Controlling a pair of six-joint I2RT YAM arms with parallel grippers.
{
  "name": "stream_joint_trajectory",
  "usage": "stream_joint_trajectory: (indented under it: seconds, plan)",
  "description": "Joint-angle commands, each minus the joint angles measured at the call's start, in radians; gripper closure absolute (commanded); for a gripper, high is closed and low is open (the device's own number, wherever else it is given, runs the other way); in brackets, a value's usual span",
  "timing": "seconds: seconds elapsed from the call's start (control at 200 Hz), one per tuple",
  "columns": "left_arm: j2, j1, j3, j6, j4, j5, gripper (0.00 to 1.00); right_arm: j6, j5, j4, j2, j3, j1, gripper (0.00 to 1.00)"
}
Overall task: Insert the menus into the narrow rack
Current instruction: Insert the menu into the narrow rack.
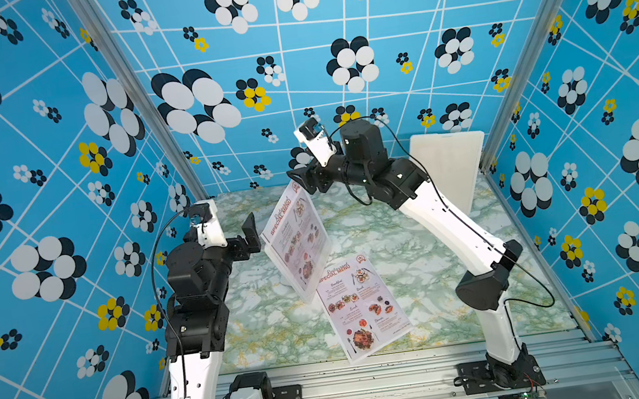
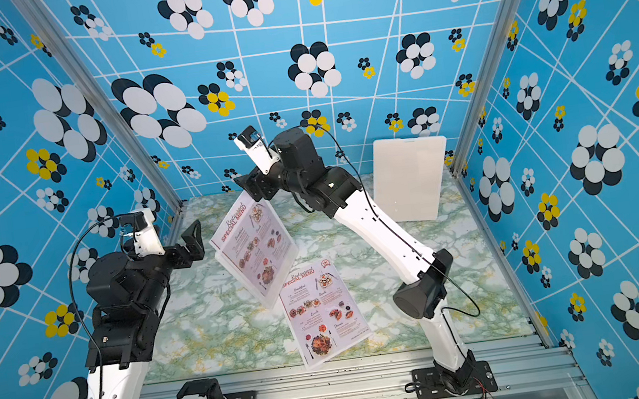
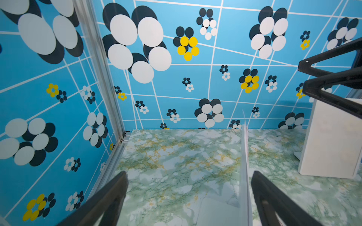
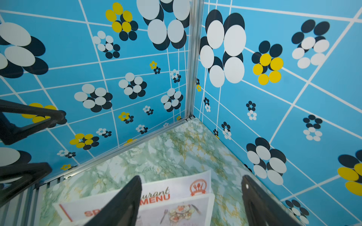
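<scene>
Lab booth: printed walls [image 1: 327, 19], aluminium frame [image 1: 376, 386]

Bright blue walls [image 1: 288, 37] printed with white lines and black, white and yellow flower dots enclose a green-and-white marbled tabletop [image 1: 398, 240]. Silver aluminium posts [image 1: 146, 106] rise from its far corners. A white rectangular board [image 1: 452, 166] leans at its far right corner, and a ribbed aluminium rail [image 1: 374, 371] runs along its near edge.

Green marble counter [image 1: 406, 235]: clear rack [image 1: 303, 253] stands mid-counter w/ menu [image 1: 288, 208] in it; 2nd menu [image 1: 362, 306] flat just in front; white board [image 1: 452, 168] upright, back-right corner.
</scene>
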Motion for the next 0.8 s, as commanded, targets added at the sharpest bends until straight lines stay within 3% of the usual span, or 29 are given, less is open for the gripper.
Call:
stream_joint_trajectory:
  seconds: [0.0,0.095,0.795]
  plan:
    - [-0.019,0.023,-0.037,-0.054,-0.023,-0.011,0.01,-0.021,0.066,-0.131,0.133,0.132,0.036,0.16]
    - [-0.034,0.032,-0.064,-0.057,-0.024,-0.001,0.01,-0.028,0.073,-0.142,0.182,0.204,0.05,0.14]
    - [-0.047,0.042,-0.144,-0.067,-0.009,-0.004,0.01,-0.094,0.146,-0.164,0.171,0.122,0.076,0.13]
